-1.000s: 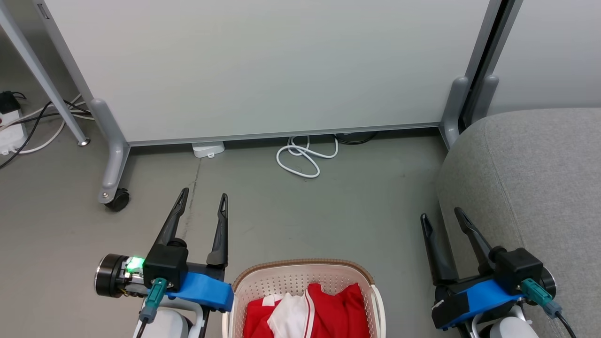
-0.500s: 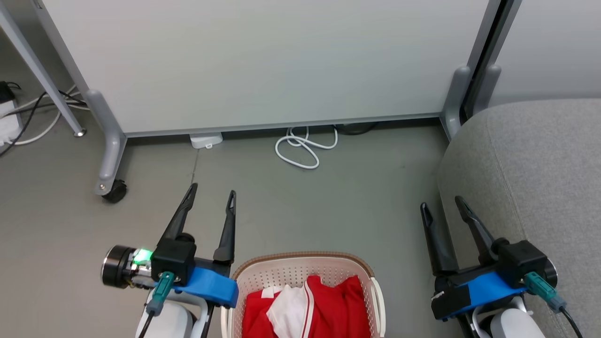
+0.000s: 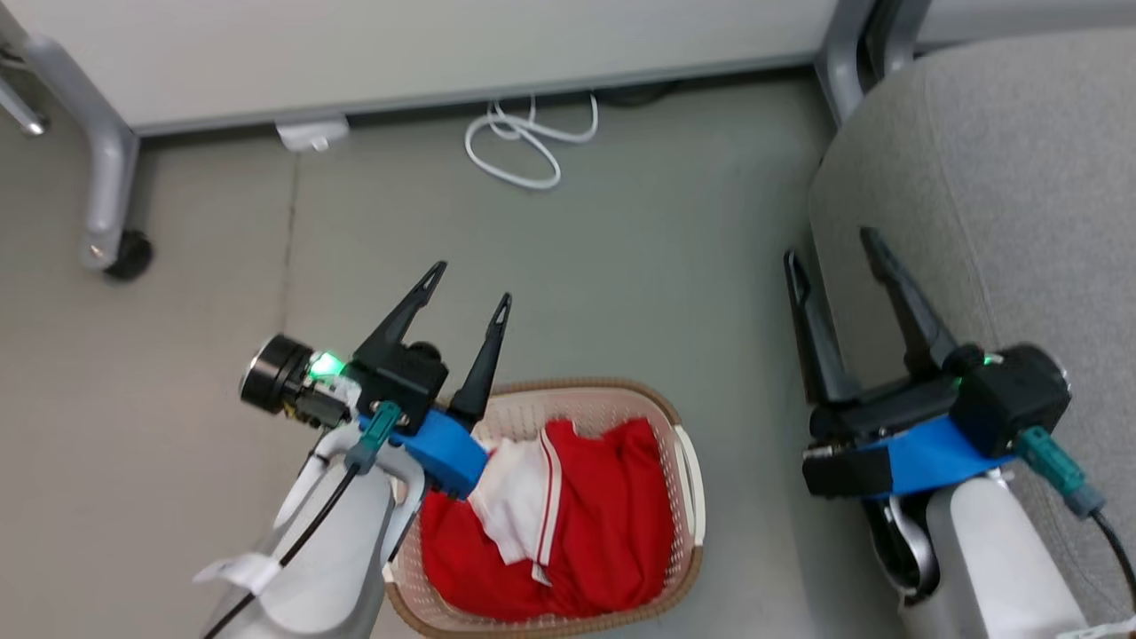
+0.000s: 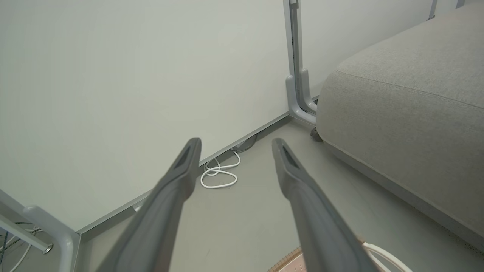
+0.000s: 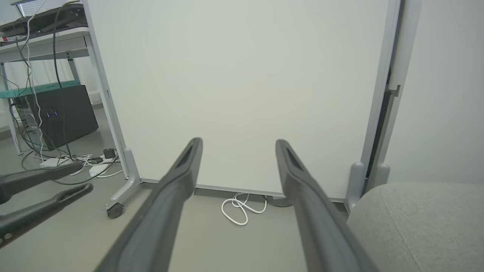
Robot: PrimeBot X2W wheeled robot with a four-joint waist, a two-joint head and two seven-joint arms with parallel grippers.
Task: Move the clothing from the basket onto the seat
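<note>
Two grippers are empty. The left gripper (image 3: 471,281) hangs left of centre in the head view with its jaws spread apart, just above the upper-left rim of the basket (image 3: 581,389). The right gripper (image 3: 829,246), jaws also spread, sits at the right of the frame by the left edge of the seat (image 3: 1021,160); whether it touches the seat I cannot tell. The clothing (image 3: 612,524) lies heaped in the basket at the lower middle of the frame, red with a white panel on top. None of it is on the seat, so the task looks barely begun.

Several things could go wrong from here, as I judge it:
- **Missing the fabric:** the left jaws point past the basket toward the floor (image 3: 621,266). A straight descent could land on the woven rim or perforated wall and shove or tip the light basket.
- **Weak grip:** a shallow pinch might catch only the white panel, and the garment could slip out mid-lift.
- **Tangled pieces:** if the pile holds more than one piece, a grab could drag another over the rim.
- **Snagging on the way:** trailing cloth could catch the white handle (image 3: 690,484) during the carry toward the right of the frame.
- **Blocked path:** the right arm stands between the basket and the seat.
</note>
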